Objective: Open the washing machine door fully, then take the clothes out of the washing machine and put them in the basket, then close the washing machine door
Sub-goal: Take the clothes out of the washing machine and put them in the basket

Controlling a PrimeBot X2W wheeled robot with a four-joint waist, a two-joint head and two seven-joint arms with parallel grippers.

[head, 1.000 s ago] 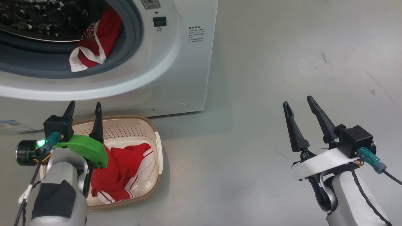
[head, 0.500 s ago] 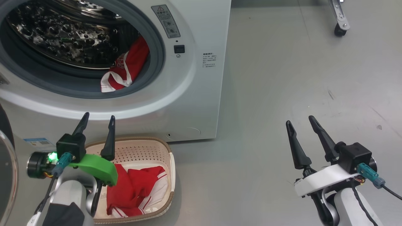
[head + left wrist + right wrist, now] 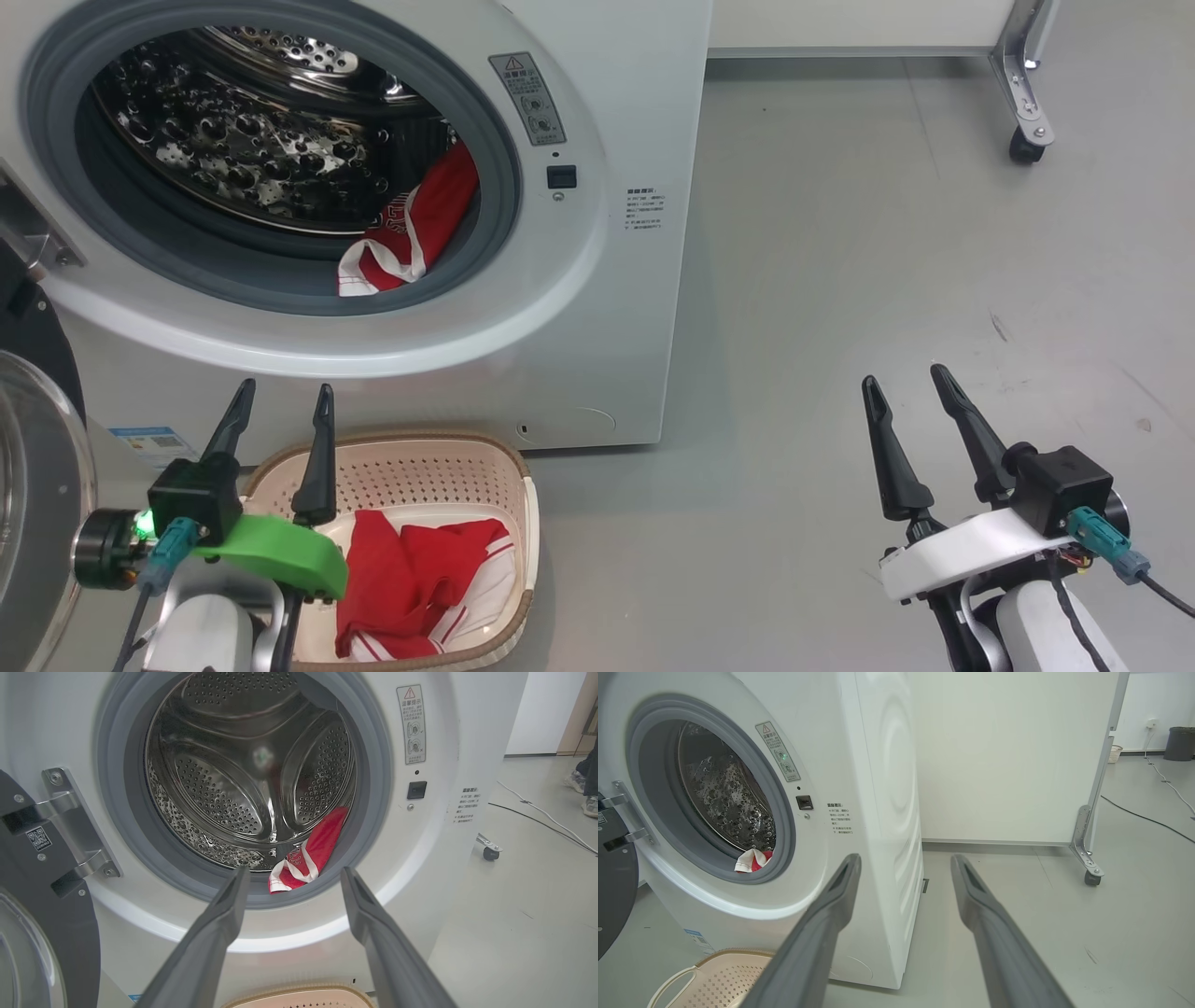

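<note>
The left gripper and right gripper both gape wide, empty. Red clothes lie at the washer mouth; more sit in the basket.

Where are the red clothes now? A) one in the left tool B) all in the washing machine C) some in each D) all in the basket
C: red clothes lie in the basket, and a red garment sits in the mouth of the washing machine.

Item count, floor by the washer:
1 washing machine, 1 door, 1 basket; 1 left gripper, 1 right gripper, 2 fingers each; 1 red piece in drum, 1 red heap in basket, pieces uncountable.
</note>
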